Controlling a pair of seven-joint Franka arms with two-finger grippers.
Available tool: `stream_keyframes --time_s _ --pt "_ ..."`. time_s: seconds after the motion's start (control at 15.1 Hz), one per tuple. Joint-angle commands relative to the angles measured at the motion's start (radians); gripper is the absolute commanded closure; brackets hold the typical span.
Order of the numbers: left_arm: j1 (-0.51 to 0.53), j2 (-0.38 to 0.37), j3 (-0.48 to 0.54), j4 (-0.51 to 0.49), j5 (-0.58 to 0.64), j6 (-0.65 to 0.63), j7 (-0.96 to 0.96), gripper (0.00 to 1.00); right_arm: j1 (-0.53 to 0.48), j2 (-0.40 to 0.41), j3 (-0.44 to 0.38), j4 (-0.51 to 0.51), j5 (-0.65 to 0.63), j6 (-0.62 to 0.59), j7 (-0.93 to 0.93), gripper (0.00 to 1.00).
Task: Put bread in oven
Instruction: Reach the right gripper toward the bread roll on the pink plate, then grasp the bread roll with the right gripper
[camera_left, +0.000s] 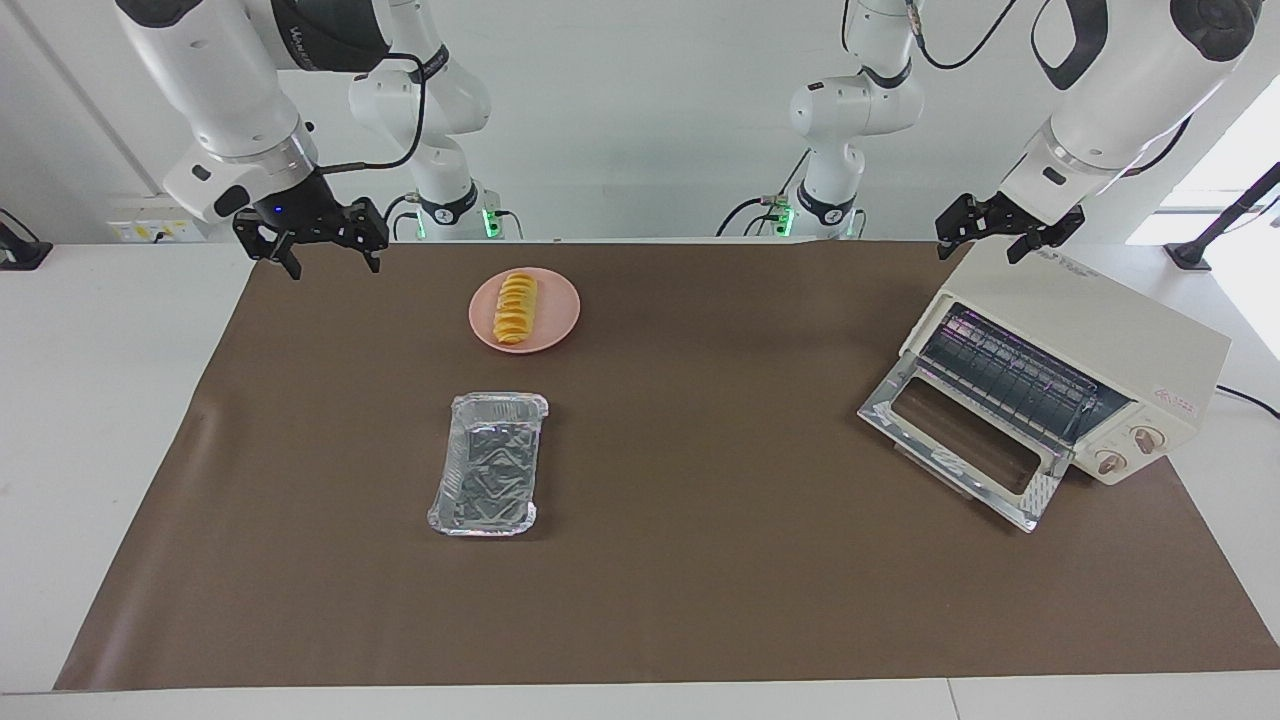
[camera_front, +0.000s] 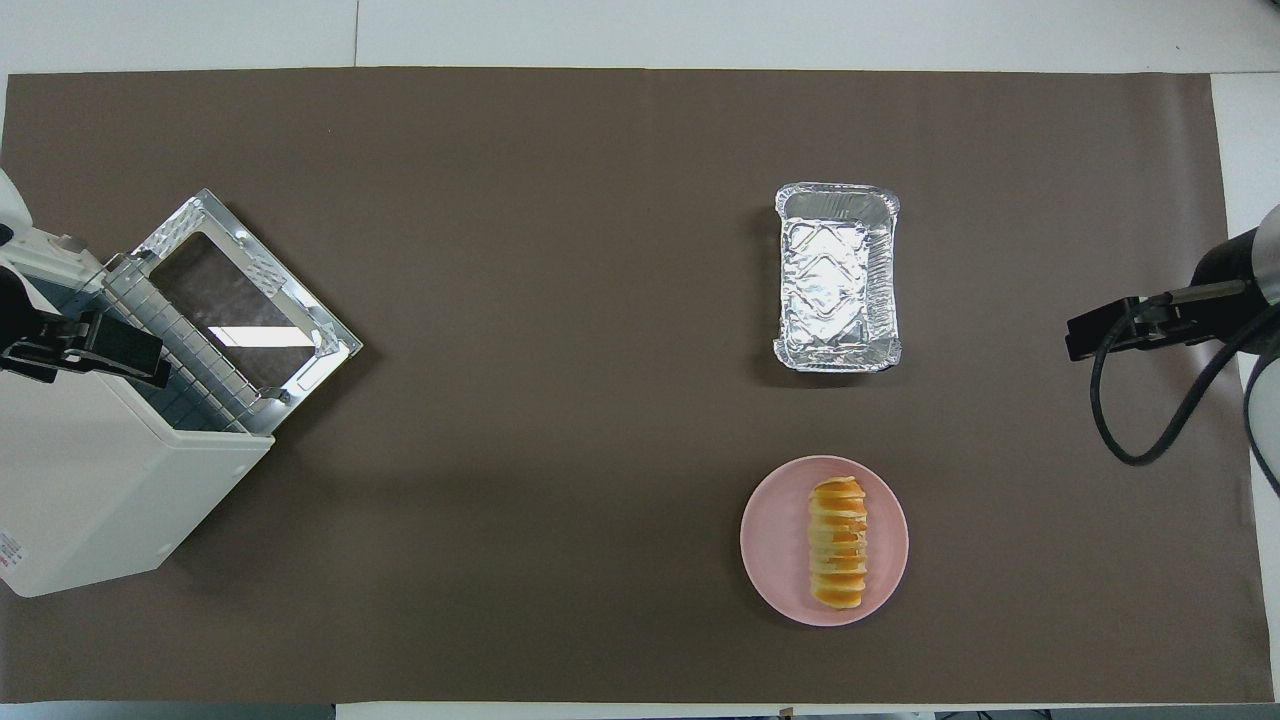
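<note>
The bread (camera_left: 515, 309) lies on the pink plate (camera_left: 558, 318). The oven (camera_left: 1060, 375) door hangs open. Left tool (camera_left: 991, 238) hovers over the oven, right tool (camera_left: 322, 248) over the table (camera_left: 700, 560) edge, both open, empty.

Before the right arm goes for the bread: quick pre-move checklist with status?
1. Bread lying free on the pink plate, nothing over it: ok.
2. Right gripper open and empty, up over the table's edge at its own end: ok.
3. Oven door dropped open, wire rack exposed: ok.
4. Left gripper open, waiting over the oven's top, clear of the door: ok.
5. Foil tray empty, farther from the robots than the plate, apart from it: ok.
6. Rack free of anything inside: cannot tell fully.
</note>
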Motion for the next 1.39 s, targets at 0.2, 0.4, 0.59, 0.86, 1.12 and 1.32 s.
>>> stream_keyframes --time_s 0.2,0.4,0.59,0.86,1.12,1.32 --pt "0.012 -0.025 -0.006 -0.029 0.011 0.018 0.004 0.00 0.078 -0.141 0.010 -0.408 0.086 0.271 0.143 0.00" --pt "0.012 -0.025 -0.006 -0.029 0.011 0.018 0.004 0.00 0.131 -0.119 0.010 -0.532 0.185 0.381 0.224 0.00" --pt "0.012 -0.025 -0.006 -0.029 0.011 0.018 0.004 0.00 0.219 -0.098 0.010 -0.616 0.186 0.464 0.312 0.00" --pt "0.012 -0.025 -0.006 -0.029 0.011 0.018 0.004 0.00 0.254 -0.090 0.010 -0.721 0.214 0.562 0.364 0.00" --pt "0.012 -0.025 -0.006 -0.029 0.011 0.018 0.004 0.00 0.251 -0.099 0.010 -0.780 0.223 0.556 0.413 0.00" --pt "0.012 -0.025 -0.006 -0.029 0.011 0.018 0.004 0.00 0.254 -0.099 0.010 -0.806 0.232 0.562 0.465 0.00"
